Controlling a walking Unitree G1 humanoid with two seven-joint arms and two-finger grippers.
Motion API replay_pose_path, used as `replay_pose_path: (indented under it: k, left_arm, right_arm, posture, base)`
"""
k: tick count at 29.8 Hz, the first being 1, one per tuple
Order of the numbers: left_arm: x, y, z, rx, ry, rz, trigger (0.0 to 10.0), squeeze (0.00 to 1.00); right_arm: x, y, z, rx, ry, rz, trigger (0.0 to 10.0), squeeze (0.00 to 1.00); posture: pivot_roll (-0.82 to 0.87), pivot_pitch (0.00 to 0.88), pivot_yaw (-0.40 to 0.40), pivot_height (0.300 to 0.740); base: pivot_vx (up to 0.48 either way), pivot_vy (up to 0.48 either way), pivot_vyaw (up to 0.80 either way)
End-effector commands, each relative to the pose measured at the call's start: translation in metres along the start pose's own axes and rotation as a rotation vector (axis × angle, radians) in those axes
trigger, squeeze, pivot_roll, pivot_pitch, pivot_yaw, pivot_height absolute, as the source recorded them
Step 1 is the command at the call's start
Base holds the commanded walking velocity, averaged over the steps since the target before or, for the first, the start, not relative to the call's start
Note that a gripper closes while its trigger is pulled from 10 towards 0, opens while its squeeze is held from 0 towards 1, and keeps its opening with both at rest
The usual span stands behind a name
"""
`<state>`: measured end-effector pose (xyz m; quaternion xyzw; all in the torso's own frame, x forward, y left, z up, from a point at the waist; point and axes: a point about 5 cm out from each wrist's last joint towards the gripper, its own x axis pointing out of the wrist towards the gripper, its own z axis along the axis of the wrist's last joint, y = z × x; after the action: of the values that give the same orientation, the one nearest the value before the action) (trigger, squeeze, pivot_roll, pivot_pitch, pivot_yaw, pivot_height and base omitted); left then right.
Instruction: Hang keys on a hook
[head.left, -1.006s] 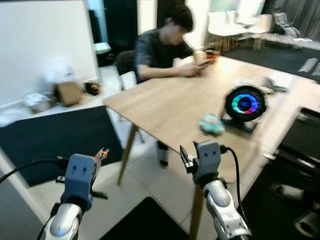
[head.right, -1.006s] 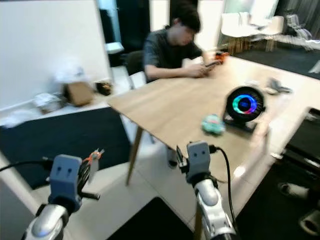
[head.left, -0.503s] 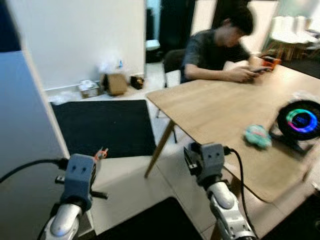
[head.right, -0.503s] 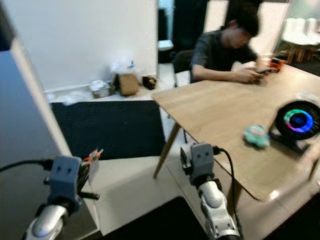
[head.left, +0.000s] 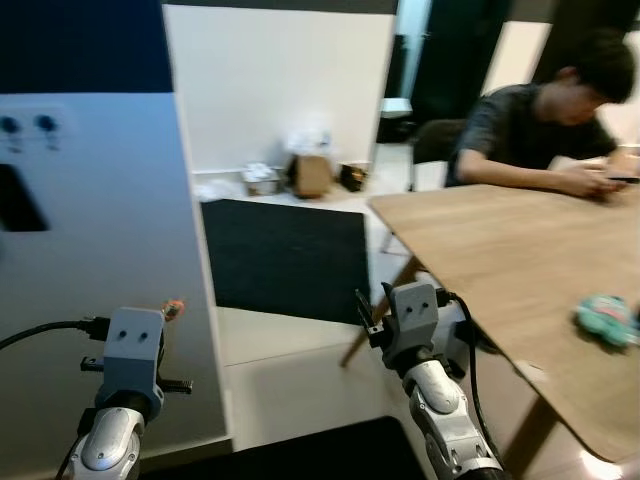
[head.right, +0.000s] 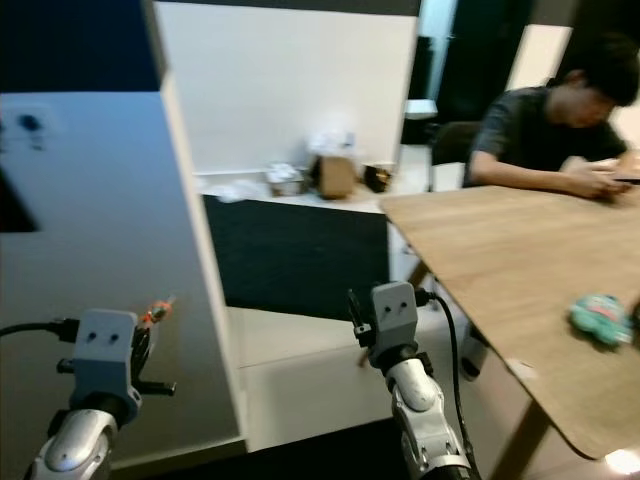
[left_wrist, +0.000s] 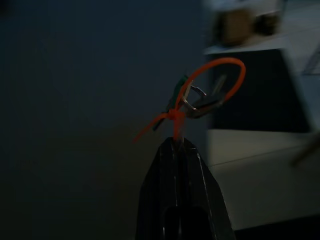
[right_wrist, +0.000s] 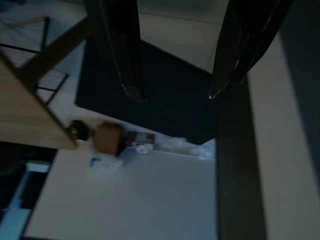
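Note:
My left gripper (left_wrist: 176, 144) is shut on a bunch of keys (left_wrist: 199, 97) tied with an orange loop, which stands up above the fingertips. From the head views the orange loop (head.left: 172, 307) pokes out beside the left wrist, close in front of a grey wall panel (head.left: 100, 250). Two small dark knobs (head.left: 28, 124) sit high on that panel, well above the keys, over a dark rectangle (head.left: 18, 198). My right gripper (right_wrist: 175, 92) is open with nothing between its fingers, held up at mid-frame (head.left: 375, 312).
A wooden table (head.left: 520, 260) fills the right side, with a teal object (head.left: 605, 320) on it and a person (head.left: 545, 130) seated at its far end. A black mat (head.left: 285, 255), a cardboard box (head.left: 310, 175) and clutter lie by the white wall.
The camera has swung left: table and person slid to the right, and the grey panel with its knobs has come into view. Both arms have swung with the camera.

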<state>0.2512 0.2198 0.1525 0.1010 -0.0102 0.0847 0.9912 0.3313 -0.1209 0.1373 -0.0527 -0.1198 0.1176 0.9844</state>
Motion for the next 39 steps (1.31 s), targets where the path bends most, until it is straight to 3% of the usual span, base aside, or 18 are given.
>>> replay_pose_path:
  k: [1,9,14,24,34,39]
  left_arm:
    - [0.003,0.009,-0.004,0.015,0.027,0.089,10.0,0.0]
    - [0.004,0.023,0.004,-0.035,-0.029,0.236,10.0,0.0]
    - [0.007,0.028,0.012,-0.045,-0.078,0.285,10.0,0.0]
    - [0.01,0.027,0.017,-0.044,-0.098,0.289,10.0,0.0]
    - [0.01,0.023,0.016,-0.016,-0.098,0.244,10.0,0.0]
    - [0.012,0.022,0.016,-0.004,-0.092,0.204,10.0,0.0]
  right_arm:
    - [-0.002,0.001,-0.003,0.022,0.013,0.013,10.0,0.0]
    - [-0.001,0.012,0.002,0.072,-0.001,0.087,10.0,0.0]
    - [0.005,0.025,0.017,0.113,-0.052,0.174,10.0,0.0]
    - [0.008,0.032,0.024,0.151,-0.072,0.217,10.0,0.0]
    - [0.01,0.025,0.025,0.179,-0.064,0.173,10.0,0.0]
    - [0.011,0.022,0.025,0.183,-0.061,0.152,10.0,0.0]
  posture:
    - [0.17,0.073,-0.049,0.74]
    - [0.17,0.075,-0.048,0.74]
    - [0.17,0.078,-0.048,0.74]
    - [0.18,0.077,-0.049,0.74]
    - [0.18,0.078,-0.049,0.74]
    - [0.18,0.077,-0.049,0.74]
  base:
    - [0.0,0.0,0.8]
    - [0.0,0.0,0.8]
    - [0.0,0.0,0.78]
    - [0.0,0.0,0.72]
    - [0.0,0.0,0.61]
    - [0.0,0.0,0.0]
